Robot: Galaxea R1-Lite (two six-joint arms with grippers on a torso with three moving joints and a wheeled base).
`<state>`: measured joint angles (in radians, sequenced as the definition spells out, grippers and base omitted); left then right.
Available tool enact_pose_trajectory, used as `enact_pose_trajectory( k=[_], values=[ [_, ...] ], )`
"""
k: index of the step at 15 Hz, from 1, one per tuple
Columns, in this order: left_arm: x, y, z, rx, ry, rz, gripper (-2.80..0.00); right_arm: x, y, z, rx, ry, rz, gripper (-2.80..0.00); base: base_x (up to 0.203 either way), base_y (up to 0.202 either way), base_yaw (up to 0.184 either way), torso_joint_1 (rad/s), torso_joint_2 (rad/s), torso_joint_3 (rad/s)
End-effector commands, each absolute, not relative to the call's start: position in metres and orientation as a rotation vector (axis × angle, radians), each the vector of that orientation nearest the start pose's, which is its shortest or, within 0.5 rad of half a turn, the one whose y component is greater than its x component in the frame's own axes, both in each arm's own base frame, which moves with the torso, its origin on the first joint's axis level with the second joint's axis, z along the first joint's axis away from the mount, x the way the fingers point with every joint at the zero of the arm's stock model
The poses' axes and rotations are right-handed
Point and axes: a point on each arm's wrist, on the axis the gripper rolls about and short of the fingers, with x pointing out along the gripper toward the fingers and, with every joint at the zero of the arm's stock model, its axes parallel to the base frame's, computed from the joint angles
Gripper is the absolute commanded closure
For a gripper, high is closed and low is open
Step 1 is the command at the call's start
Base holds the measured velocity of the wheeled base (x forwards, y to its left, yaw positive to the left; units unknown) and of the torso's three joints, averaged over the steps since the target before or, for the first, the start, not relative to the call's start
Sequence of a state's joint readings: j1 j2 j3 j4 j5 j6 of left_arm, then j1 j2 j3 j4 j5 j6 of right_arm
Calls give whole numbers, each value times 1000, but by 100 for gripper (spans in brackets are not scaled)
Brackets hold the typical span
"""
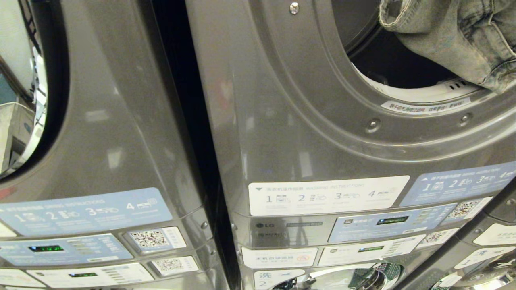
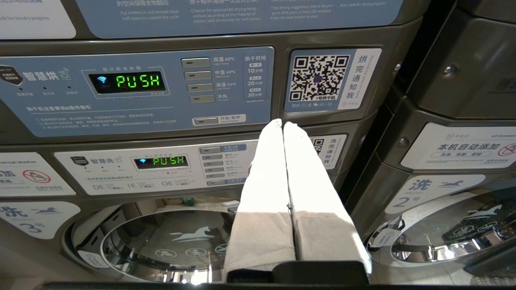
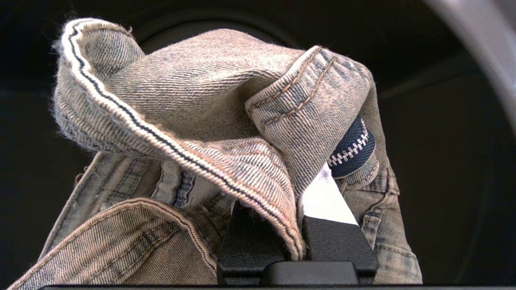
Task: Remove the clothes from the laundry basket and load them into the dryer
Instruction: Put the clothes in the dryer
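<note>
1. Grey stacked laundry machines fill the head view, with a dark gap between two columns and blue and white instruction stickers across their fronts.
2. At upper right, the open round port of the dryer (image 1: 403, 76) shows a dark drum and a white inner rim.
3. A faded denim garment (image 1: 455, 36) hangs across the top right of that opening, its hem draped onto the lower rim.
4. The right gripper (image 3: 300, 225) has its jaws pinching a fold of the denim garment (image 3: 209, 121); a zipper (image 3: 350, 149) shows beside the fold, and darkness lies behind it.
5. The left gripper (image 2: 283, 125) is parked low before the neighbouring column, its white-sleeved jaws pressed together and holding nothing.
6. Behind it, two control panels (image 2: 137, 88) glow with green "PUSH" readouts, beside a QR sticker (image 2: 320, 78), above a round washer door (image 2: 169, 241).
</note>
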<state>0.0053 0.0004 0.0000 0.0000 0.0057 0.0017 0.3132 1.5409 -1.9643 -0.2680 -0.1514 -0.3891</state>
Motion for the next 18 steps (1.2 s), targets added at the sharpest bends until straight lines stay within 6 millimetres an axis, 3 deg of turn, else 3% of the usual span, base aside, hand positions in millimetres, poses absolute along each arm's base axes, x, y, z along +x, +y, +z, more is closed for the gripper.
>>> enact_pose_trajectory(
  k=[1,4,9,18],
  values=[
    [-23,0,75,2,2,11,0,195,60,505,-215,-702,22,0,0,0,0,0,0,0],
    [-23,0,76,2,1,11,0,206,63,504,-213,-760,-5,0,0,0,0,0,0,0],
    [-23,0,76,2,1,12,0,243,75,489,-212,-744,-6,0,0,0,0,0,0,0],
    [-23,0,76,2,2,11,0,317,96,438,-208,-566,2,0,0,0,0,0,0,0]
  ],
)
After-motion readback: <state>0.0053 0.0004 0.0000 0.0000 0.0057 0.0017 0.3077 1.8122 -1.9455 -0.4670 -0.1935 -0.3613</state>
